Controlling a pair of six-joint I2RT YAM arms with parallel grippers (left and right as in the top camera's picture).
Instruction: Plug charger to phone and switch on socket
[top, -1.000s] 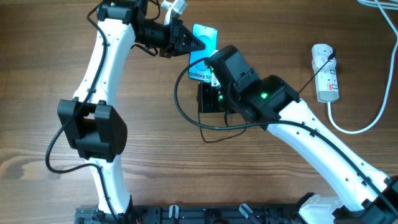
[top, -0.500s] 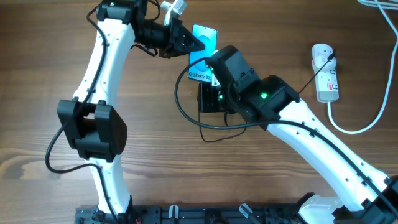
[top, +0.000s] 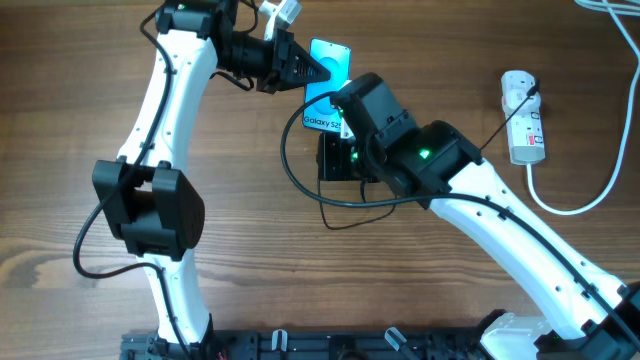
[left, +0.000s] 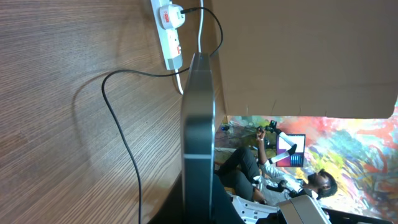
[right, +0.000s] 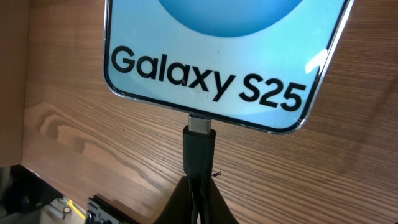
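The phone (top: 327, 72) with its cyan screen and "Galaxy S25" lettering (right: 211, 78) is near the table's far middle. My left gripper (top: 310, 68) is shut on the phone's side; the left wrist view shows it edge-on (left: 198, 124). My right gripper (right: 199, 202) is shut on the charger's black connector (right: 199, 146), whose metal tip meets the port in the phone's bottom edge. The charger cable (top: 300, 185) loops over the wood and runs to a plug (top: 527, 92) in the white socket (top: 525, 120) at the right.
The socket's thick white lead (top: 590, 195) curves off toward the right edge. In the left wrist view the socket (left: 171, 37) and the black cable (left: 124, 137) lie beyond the phone. A black rail (top: 330, 345) lines the front edge.
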